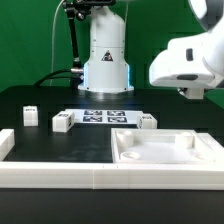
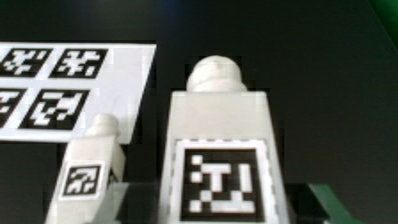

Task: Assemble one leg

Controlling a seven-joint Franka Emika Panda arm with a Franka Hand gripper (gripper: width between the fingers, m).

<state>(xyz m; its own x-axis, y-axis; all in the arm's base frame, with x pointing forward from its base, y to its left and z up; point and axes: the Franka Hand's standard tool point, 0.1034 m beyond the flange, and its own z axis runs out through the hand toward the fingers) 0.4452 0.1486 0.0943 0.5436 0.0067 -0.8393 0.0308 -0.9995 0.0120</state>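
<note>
In the wrist view a white leg (image 2: 217,130) with a black-and-white tag fills the middle, its rounded tip pointing away. My gripper (image 2: 222,212) is shut on it, with the fingers only just showing at the picture's edge. A second leg (image 2: 89,165) lies close beside it. In the exterior view the arm's white hand (image 1: 186,60) hangs high at the right; its fingers show just under it, but the held leg is hard to make out. Three other legs lie on the table: one at the left (image 1: 30,117), one near the middle (image 1: 62,123) and one at the right (image 1: 148,122).
The marker board (image 1: 105,117) lies in front of the robot base (image 1: 106,60) and also shows in the wrist view (image 2: 71,85). A large white rimmed panel (image 1: 165,150) lies at the front right. A white rim (image 1: 60,176) runs along the front and left.
</note>
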